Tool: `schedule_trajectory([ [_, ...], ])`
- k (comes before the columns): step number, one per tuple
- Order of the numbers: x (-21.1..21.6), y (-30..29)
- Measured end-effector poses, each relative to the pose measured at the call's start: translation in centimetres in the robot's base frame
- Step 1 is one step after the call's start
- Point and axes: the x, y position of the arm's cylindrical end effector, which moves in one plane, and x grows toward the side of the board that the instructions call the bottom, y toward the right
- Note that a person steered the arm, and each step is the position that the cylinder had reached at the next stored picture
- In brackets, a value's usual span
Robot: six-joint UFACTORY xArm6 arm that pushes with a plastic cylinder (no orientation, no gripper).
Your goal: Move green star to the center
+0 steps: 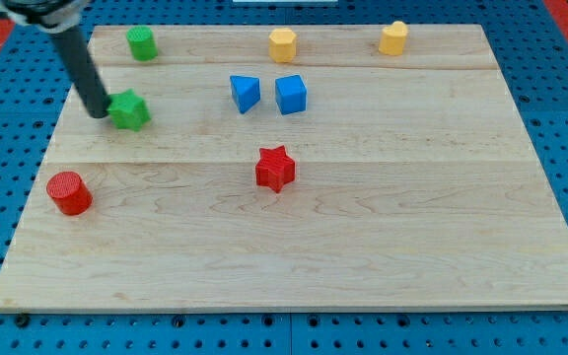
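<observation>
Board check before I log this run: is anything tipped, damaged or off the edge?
Nothing stands out. All eight blocks sit flat on the board, none at an edge. My tip is against the green star on its left.

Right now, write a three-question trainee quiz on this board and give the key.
1. True or false: my tip is at the view's left of the green star, right beside it.
2. Which block lies nearest the board's centre? A) red star B) red cylinder C) green cylinder
3. Fill in: the blue cube sits to the view's ____ of the blue wedge.

Key: 1 true; 2 A; 3 right.
</observation>
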Motion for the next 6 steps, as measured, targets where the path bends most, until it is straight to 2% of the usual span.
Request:
schedule_trajectory([
  [1, 2.5, 1.3],
  [2, 0.1, -3.9],
  [3, -1.8, -1.4],
  [4, 1.3, 8.5],
  [5, 4.9, 15.6],
  [6, -0.3, 12.7],
])
